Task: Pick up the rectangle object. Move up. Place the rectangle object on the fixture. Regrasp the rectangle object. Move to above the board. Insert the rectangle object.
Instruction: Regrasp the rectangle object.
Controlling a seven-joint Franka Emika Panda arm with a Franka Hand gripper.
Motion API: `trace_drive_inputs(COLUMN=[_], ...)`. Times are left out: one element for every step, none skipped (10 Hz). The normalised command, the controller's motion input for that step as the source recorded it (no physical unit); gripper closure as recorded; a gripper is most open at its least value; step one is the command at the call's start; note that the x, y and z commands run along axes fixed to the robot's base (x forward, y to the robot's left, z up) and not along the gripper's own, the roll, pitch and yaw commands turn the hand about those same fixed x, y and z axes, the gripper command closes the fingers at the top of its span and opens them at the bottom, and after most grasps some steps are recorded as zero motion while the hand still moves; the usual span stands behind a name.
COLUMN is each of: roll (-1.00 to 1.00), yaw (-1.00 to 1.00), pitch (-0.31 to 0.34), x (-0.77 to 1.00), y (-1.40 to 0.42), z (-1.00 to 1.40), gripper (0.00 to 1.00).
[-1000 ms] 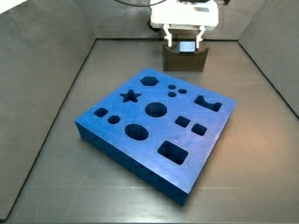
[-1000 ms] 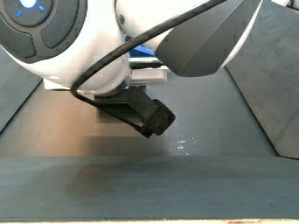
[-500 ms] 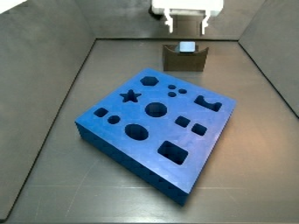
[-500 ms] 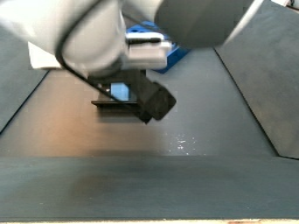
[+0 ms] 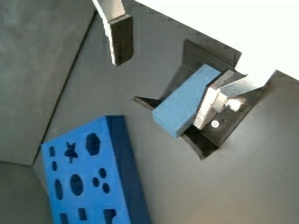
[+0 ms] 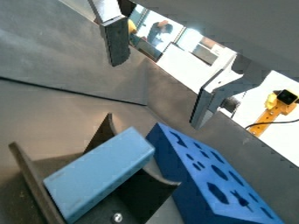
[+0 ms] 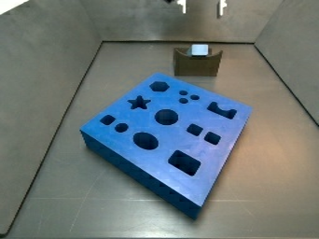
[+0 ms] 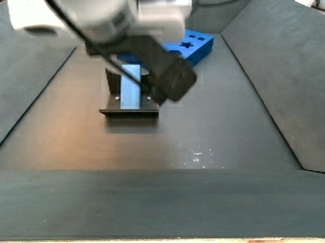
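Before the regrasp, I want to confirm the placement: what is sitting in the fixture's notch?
The rectangle object leans tilted in the fixture; its lower end is hidden. The pincer hangs open above, empty.

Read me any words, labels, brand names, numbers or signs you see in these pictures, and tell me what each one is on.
None can be read.
The board: only cut-out shapes, no print.
The rectangle object in the fixture: both plain.
The tool, open above the fixture with nothing between its fingers: no markings visible.
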Motion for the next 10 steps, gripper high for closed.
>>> trace_drive_inputs(roll=[1.00,1.00,1.00,1.00,1.00,1.00,1.00,1.00,1.00,1.00], yaw=[0.01,0.01,0.00,0.00,0.00,0.00,0.00,0.00,0.00,0.00], pitch=[0.057,0.055,0.043,0.035,0.030,0.027,0.025,0.023,0.017,0.014], x=[-0.08,-0.08,-0.11,-0.14,-0.12,-0.09,-0.05,-0.05,-0.06,-0.06], y=[-1.00,-1.00,-1.00,-1.00,-0.89,-0.74,-0.51,-0.32,-0.09,-0.03], z=[0.69,0.65,0.61,0.52,0.33,0.16,0.08,0.06,0.04,0.04], gripper=[0.00,0.00,0.00,0.00,0.00,0.00,0.00,0.00,0.00,0.00])
